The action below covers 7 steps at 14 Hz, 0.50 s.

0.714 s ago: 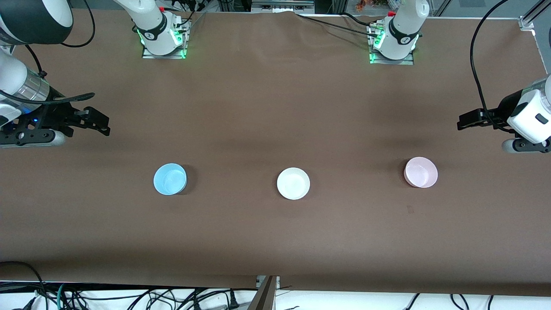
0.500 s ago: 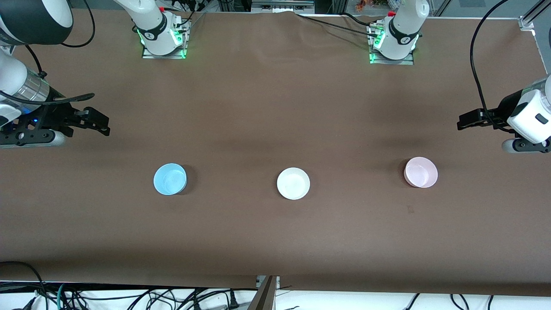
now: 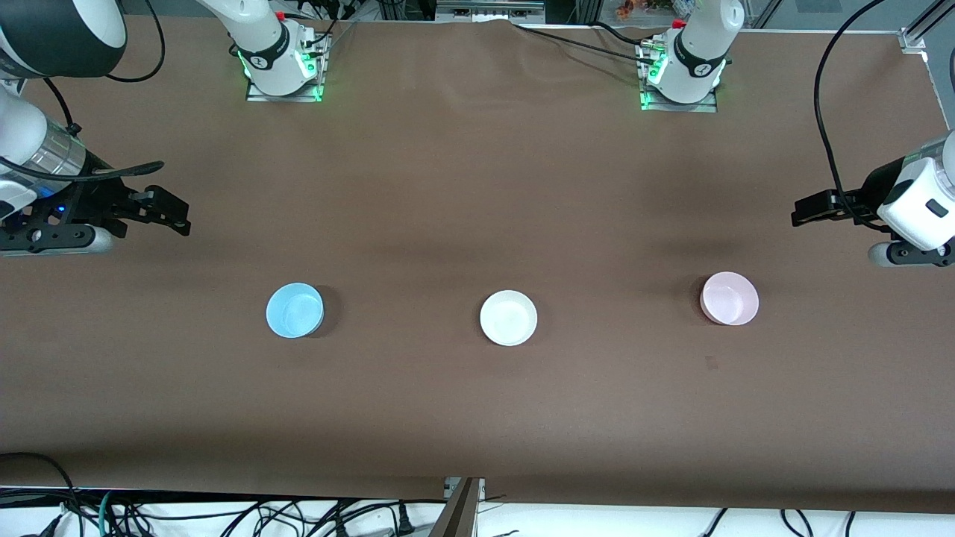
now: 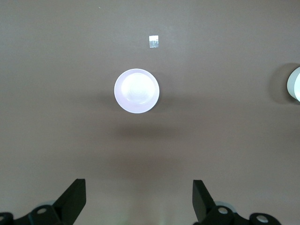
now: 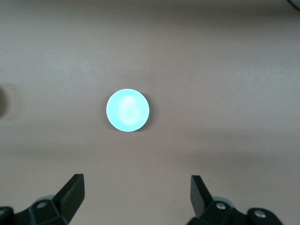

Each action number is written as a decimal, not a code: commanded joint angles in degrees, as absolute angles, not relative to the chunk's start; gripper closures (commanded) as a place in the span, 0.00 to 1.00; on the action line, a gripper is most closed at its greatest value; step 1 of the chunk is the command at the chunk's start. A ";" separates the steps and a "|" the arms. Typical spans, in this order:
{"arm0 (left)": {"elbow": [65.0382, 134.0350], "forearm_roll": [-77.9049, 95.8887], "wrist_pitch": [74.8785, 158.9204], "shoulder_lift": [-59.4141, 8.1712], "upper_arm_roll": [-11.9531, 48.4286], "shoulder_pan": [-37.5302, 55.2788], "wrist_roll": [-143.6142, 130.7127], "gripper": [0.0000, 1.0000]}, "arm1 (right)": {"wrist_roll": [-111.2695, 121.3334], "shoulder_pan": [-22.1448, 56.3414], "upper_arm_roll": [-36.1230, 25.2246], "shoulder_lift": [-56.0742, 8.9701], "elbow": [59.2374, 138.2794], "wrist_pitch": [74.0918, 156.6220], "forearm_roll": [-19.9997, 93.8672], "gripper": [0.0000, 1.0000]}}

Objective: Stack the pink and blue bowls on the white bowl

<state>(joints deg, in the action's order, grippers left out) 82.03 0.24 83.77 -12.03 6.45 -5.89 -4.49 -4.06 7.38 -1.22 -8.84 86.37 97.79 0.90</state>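
Note:
Three bowls stand apart in a row on the brown table. The white bowl [image 3: 508, 318] is in the middle, the blue bowl [image 3: 295, 309] toward the right arm's end, the pink bowl [image 3: 730, 298] toward the left arm's end. My right gripper [image 3: 175, 216] is open and empty, high over the table's end; its wrist view shows the blue bowl [image 5: 127, 110] below, past its fingers [image 5: 72, 192]. My left gripper [image 3: 802, 209] is open and empty, high over its own end; its wrist view shows the pink bowl [image 4: 136, 91] and the white bowl's edge [image 4: 295, 84].
A small pale tape mark [image 4: 153, 41] lies on the table beside the pink bowl, nearer the front camera [image 3: 710, 363]. The arm bases [image 3: 282, 63] [image 3: 680, 74] stand along the table's back edge. Cables hang below the front edge [image 3: 224, 514].
The left arm has shifted very slightly; the bowls and the right arm have not moved.

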 commanded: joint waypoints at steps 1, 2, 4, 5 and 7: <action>79.98 0.70 82.70 -13.18 6.68 -6.15 -5.01 0.00 | -3.87 6.94 -0.88 -8.79 86.66 98.61 0.18 0.00; 80.07 0.70 82.79 -13.36 6.59 -6.15 -4.92 0.00 | -3.78 7.03 -0.88 -8.79 86.66 98.44 0.18 0.00; 80.77 0.79 83.23 -13.45 6.33 -6.41 -4.48 0.00 | -3.78 6.77 -0.88 -8.79 86.66 98.00 0.26 0.00; 81.29 1.23 83.41 -14.14 5.72 -7.29 -4.40 0.00 | -3.78 6.68 -0.97 -8.88 86.75 97.91 0.26 0.00; 82.96 2.10 85.24 -15.55 4.75 -9.74 -3.61 0.00 | -3.87 5.81 -0.97 -9.66 86.66 98.43 0.09 0.00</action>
<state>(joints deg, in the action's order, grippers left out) 82.41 0.43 83.94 -13.88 5.25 -7.12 -4.49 -4.04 6.98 -1.30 -9.45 86.38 97.99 0.85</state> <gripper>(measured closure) 0.000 0.004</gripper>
